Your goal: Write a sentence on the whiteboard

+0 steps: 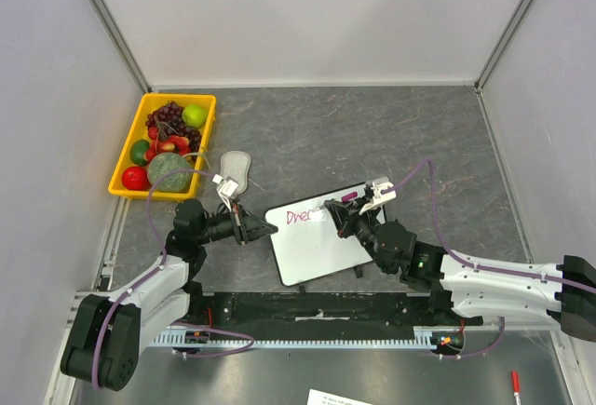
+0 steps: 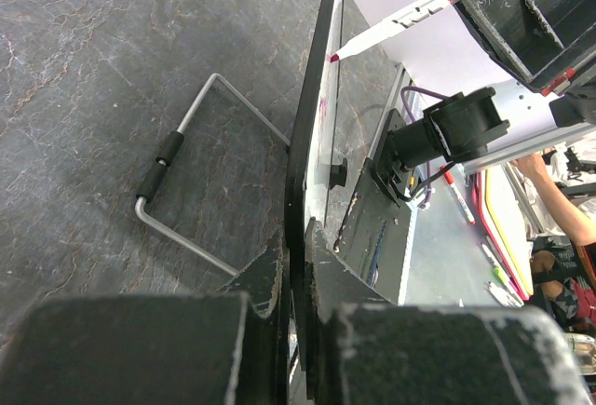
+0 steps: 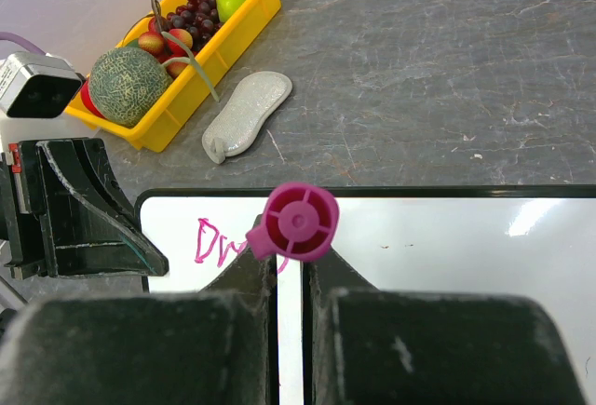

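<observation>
The whiteboard (image 1: 321,247) lies tilted at the table's near middle, propped on a wire stand (image 2: 182,168). My left gripper (image 1: 264,229) is shut on the board's left frame edge; in the left wrist view (image 2: 298,261) the black frame (image 2: 312,135) sits between the fingers. My right gripper (image 1: 351,216) is shut on a magenta marker (image 1: 341,200), whose end cap (image 3: 298,222) faces the right wrist camera. The marker tip (image 2: 334,56) touches the board. The sentence (image 1: 304,216) shows only its first magenta letters, "Drec", at the board's top left (image 3: 216,242); the marker hides what follows.
A yellow bin (image 1: 128,177) of fruit stands at the back left, also seen in the right wrist view (image 3: 200,60). A grey oval eraser pad (image 1: 236,167) lies between bin and board. A red-capped pen (image 1: 514,384) lies off the table at bottom right.
</observation>
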`<state>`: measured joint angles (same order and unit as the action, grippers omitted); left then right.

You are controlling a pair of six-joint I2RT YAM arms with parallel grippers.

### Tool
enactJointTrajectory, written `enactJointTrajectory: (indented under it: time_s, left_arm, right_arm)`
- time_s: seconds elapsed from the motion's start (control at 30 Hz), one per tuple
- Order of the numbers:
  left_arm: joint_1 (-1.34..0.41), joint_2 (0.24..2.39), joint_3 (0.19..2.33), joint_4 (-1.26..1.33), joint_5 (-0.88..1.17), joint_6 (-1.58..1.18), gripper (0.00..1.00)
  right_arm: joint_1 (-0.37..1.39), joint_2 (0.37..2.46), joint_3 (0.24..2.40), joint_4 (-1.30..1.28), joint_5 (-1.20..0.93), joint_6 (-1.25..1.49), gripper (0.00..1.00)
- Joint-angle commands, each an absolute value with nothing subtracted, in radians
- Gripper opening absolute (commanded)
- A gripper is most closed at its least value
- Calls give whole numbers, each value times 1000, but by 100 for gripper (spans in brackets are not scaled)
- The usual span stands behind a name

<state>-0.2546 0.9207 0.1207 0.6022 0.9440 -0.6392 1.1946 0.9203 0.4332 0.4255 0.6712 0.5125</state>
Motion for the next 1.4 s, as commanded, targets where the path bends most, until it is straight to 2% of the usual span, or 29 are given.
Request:
enactJointTrajectory:
  time_s: [0.0,0.83,1.37]
  left_arm:
    - [-256,911,112,635,946,-580,2]
    - [-258,910,112,632,946,-580,2]
    - [-256,910,112,632,945,-578,2]
  right_arm:
    - [1189,913,457,416,701,505,0]
    - [1187,862,402,337,670,532,0]
    - [1187,801,502,321,676,469,0]
